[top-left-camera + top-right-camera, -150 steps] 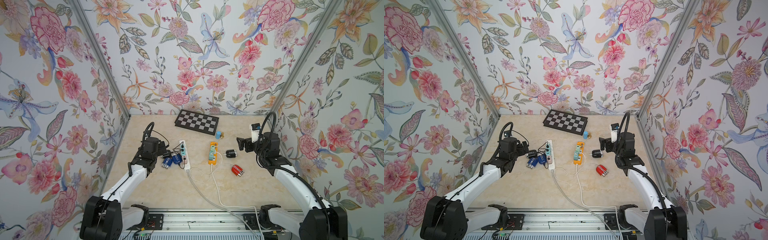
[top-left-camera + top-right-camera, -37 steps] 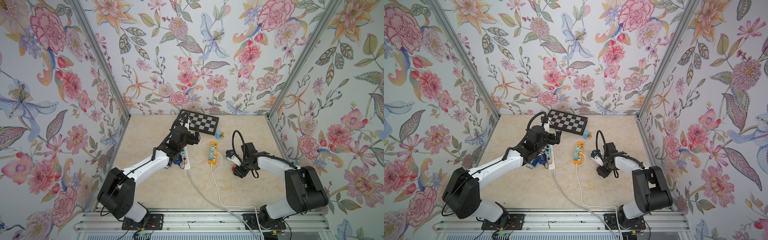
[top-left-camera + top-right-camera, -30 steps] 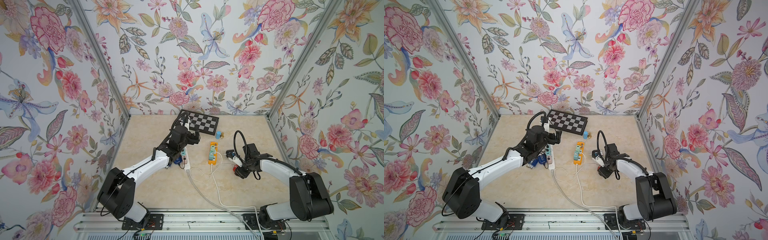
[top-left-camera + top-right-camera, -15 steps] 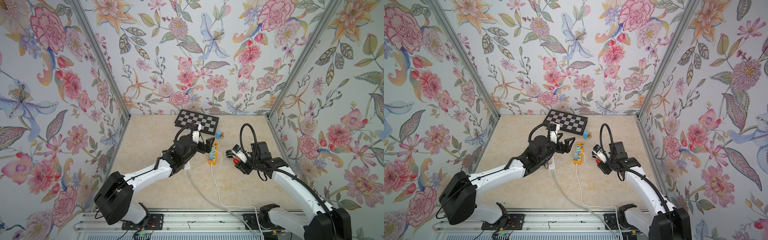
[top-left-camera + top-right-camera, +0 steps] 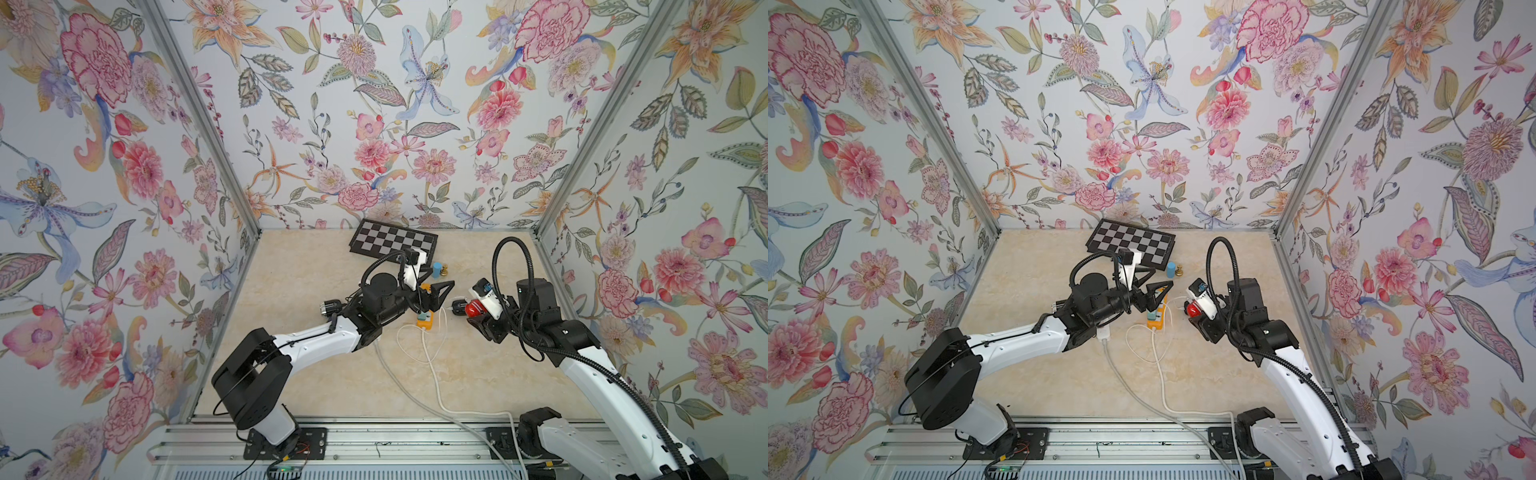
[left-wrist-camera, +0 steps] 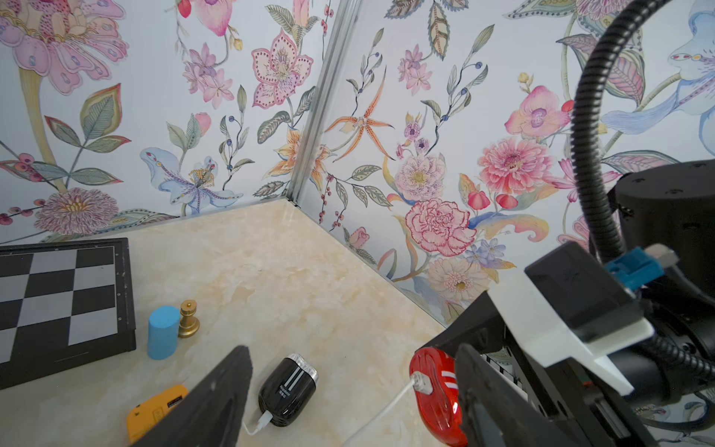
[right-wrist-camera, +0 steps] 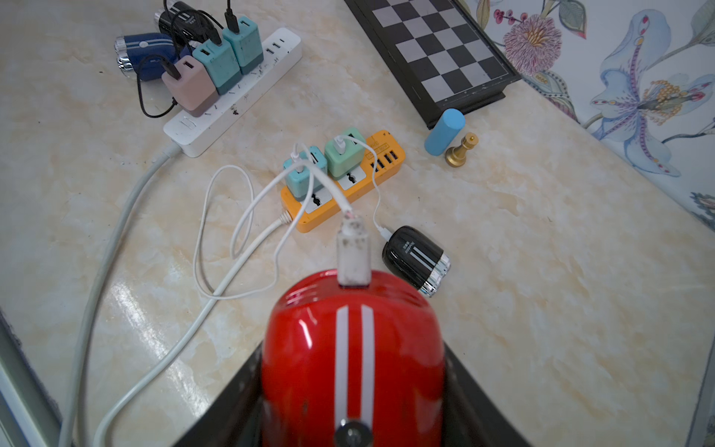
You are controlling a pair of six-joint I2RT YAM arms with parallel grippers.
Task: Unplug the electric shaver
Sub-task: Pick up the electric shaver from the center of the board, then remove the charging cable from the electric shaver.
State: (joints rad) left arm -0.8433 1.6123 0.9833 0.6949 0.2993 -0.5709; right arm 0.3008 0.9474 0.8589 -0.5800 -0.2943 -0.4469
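Right gripper [image 5: 476,319] has its jaws part-way in, clamped on both sides of the glossy red electric shaver with white stripes [image 7: 352,348], which is lifted off the beige marble-look table [image 7: 549,294]. The white USB plug [image 7: 353,251] is seated in the shaver end facing away from the wrist. Left gripper [image 5: 434,297] has its jaws wide and empty, just ahead of that plug without touching it, over the orange plastic power strip [image 7: 387,155].

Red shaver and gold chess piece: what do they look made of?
The red shaver looks like glossy moulded plastic, going by its sharp highlights and painted white stripes. The gold chess piece has a brassy sheen: metal or metallic paint, I cannot tell which.
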